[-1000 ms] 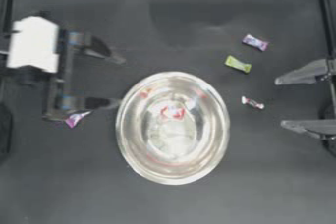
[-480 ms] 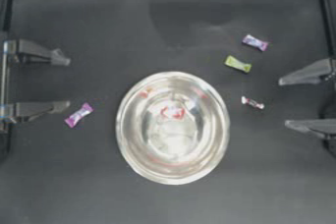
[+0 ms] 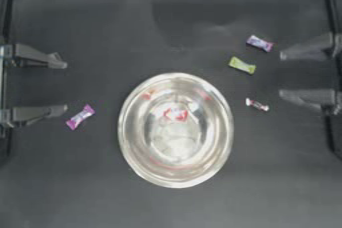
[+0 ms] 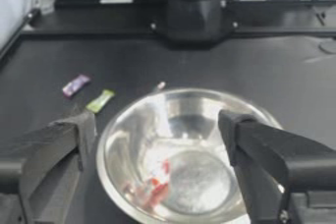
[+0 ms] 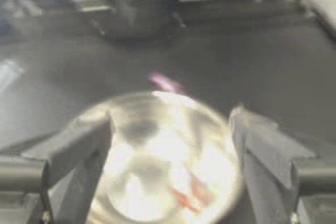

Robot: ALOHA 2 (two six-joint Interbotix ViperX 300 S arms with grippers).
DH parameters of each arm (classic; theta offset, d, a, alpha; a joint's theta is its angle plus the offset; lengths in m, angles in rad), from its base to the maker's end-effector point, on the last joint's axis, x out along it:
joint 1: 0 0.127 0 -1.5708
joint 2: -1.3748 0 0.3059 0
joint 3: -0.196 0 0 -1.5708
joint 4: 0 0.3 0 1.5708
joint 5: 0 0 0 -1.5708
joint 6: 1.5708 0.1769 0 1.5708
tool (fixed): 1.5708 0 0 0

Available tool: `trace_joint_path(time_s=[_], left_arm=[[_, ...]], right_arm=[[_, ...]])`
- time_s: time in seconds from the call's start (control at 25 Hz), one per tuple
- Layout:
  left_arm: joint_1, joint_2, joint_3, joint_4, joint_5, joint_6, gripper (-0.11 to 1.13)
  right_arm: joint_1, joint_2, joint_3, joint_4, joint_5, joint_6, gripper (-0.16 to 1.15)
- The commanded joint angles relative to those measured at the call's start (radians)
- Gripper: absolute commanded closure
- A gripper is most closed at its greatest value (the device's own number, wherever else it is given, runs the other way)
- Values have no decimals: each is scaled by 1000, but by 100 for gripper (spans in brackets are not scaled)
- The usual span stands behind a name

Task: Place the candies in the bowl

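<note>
The left gripper (image 3: 50, 87) sits drawn back at the left edge of the counter (image 3: 87, 22), jaws spread wide and empty, and the right gripper (image 3: 307, 74) is moving toward the back along the right edge, open and holding nothing. One red-pink candy (image 3: 175, 115) lies inside the bowl (image 3: 133, 147) at the middle. Four remain out: the magenta candy (image 3: 79, 117) just beside the left gripper, and the purple candy (image 3: 259, 43), green candy (image 3: 242, 65) and red-white candy (image 3: 256, 104) near the right, so the job looks barely begun.
</note>
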Motion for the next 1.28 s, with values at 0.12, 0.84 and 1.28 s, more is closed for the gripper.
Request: trace_joint_path(time_s=[0.12,0.84,1.28], left_arm=[[2,5,-8,-2,-8,0,0],[2,6,8,-12,-11,-2,0],[2,15,11,-26,-15,0,0]], right_arm=[[-149,60,-150,-32,264,-9,-2],[-589,422,-362,190,589,-437,-2],[-655,664,-351,138,541,-494,-2]])
